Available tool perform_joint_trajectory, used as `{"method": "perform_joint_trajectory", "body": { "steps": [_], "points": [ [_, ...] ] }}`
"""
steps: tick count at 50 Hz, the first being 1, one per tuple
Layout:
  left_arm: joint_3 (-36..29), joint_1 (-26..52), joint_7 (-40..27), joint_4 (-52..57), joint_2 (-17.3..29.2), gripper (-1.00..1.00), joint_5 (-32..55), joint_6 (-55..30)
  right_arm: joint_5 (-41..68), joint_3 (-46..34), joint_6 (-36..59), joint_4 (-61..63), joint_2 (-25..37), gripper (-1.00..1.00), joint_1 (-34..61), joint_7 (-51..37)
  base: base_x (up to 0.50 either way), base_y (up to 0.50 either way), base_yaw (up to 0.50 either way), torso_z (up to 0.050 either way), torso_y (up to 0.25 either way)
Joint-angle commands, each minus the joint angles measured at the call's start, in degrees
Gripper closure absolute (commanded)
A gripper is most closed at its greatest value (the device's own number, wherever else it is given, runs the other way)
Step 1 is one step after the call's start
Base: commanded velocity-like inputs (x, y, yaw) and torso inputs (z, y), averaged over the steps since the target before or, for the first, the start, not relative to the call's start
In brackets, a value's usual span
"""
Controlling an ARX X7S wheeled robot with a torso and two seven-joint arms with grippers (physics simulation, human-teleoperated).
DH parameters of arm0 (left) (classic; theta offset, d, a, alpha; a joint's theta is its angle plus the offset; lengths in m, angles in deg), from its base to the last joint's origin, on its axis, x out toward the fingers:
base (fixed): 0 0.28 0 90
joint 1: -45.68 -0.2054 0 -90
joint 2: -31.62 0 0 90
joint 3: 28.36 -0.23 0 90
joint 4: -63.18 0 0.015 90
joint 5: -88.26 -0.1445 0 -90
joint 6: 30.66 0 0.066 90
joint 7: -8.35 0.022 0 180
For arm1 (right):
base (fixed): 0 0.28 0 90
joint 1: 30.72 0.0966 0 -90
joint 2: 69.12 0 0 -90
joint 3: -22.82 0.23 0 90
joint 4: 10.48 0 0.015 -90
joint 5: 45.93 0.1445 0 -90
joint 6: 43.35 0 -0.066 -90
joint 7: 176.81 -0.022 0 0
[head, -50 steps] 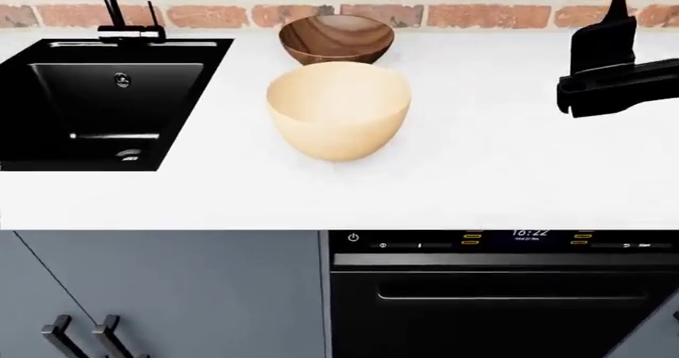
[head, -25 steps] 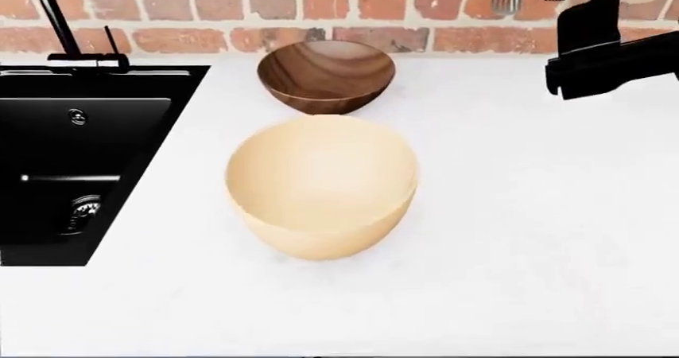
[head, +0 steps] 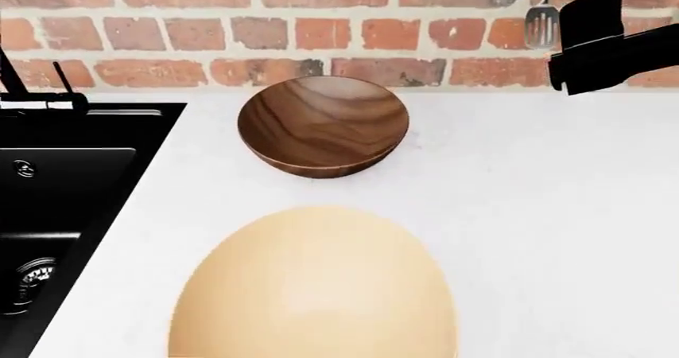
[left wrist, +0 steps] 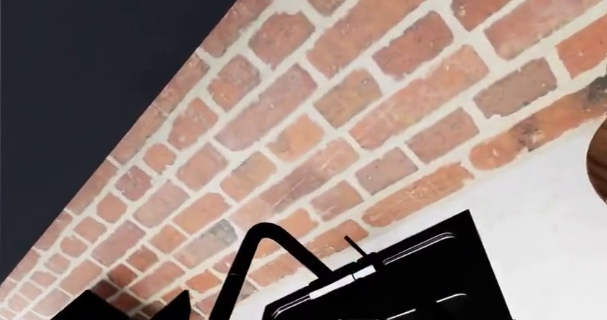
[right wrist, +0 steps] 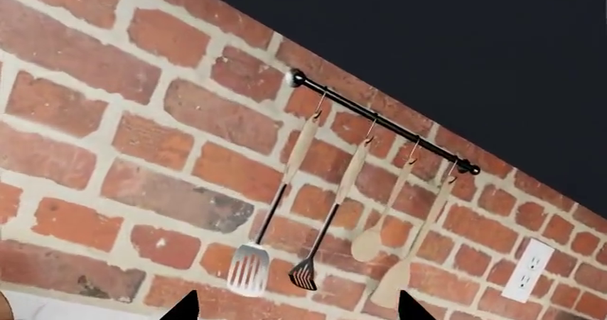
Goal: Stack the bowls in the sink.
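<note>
The dark brown wood-grain bowl (head: 323, 127) stands upright on the white counter near the brick wall. The larger cream bowl (head: 313, 290) stands in front of it, cut off by the lower edge of the head view. The black sink (head: 75, 207) lies to their left, with its steel drain (head: 34, 276) and overflow button (head: 21, 167). My right gripper (head: 594, 16) is raised at the far right near the wall, well away from both bowls; in the right wrist view the right gripper (right wrist: 298, 313) is open and empty. The left gripper (left wrist: 303, 314) faces the faucet (left wrist: 249, 263) and the sink (left wrist: 417, 270), holding nothing.
A rail (right wrist: 379, 121) on the brick wall carries a spatula (right wrist: 249, 274), a slotted turner and wooden spoons; the spatula (head: 541, 24) hangs beside my right arm. A wall outlet (right wrist: 529, 270) is further along. White counter (head: 530, 215) stretches right of the bowls.
The head view has moved in closer over the counter: both bowls look larger and lower, and the sink has slid to the left edge. Neither bowl has moved on the counter.
</note>
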Motion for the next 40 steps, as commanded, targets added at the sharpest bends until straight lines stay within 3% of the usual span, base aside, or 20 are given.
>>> {"method": "perform_joint_trajectory", "body": {
  "steps": [1, 6, 15, 20, 28, 40],
  "points": [
    [1.40, -0.22, -0.59, -0.83, 0.10, -1.00, 2.50, 0.24, 1.87, -0.97, -0.71, -0.23, -0.01, -1.00, 0.60, -0.87, 0.50, 0.00, 0.00, 0.000, 0.011],
    [3.19, -1.32, -0.13, -0.65, 0.24, -1.00, 4.90, 2.35, 2.79, -2.14, -1.03, -0.84, -0.17, -1.00, 0.70, -2.10, 0.07, 0.00, 0.00, 0.000, 0.000],
    [9.80, -7.40, 3.82, 2.72, 1.58, -1.00, 14.42, 20.57, 3.14, -3.80, -1.54, -1.85, -0.09, -1.00, 0.52, -2.79, 0.00, 0.00, 0.00, 0.000, 0.000],
    [10.97, -11.01, 6.46, 5.60, 1.26, -1.00, 18.59, 26.12, 2.91, -4.10, -2.06, -1.85, 0.25, -1.00, 0.19, -2.55, 0.00, 0.00, 0.00, 0.000, 0.000],
    [10.52, -13.16, 10.35, 8.47, -1.60, -1.00, 23.24, 25.64, 2.24, -4.56, -2.62, -1.48, 0.95, -1.00, -0.59, -1.98, 0.00, 0.00, 0.00, 0.000, 0.000],
    [5.32, -11.13, 9.74, 9.31, -4.92, -1.00, 33.09, 22.83, 0.09, -4.97, -3.56, -0.97, 1.60, -1.00, -2.48, -0.51, 0.00, 0.00, 0.00, 0.000, 0.000]
  ]
}}
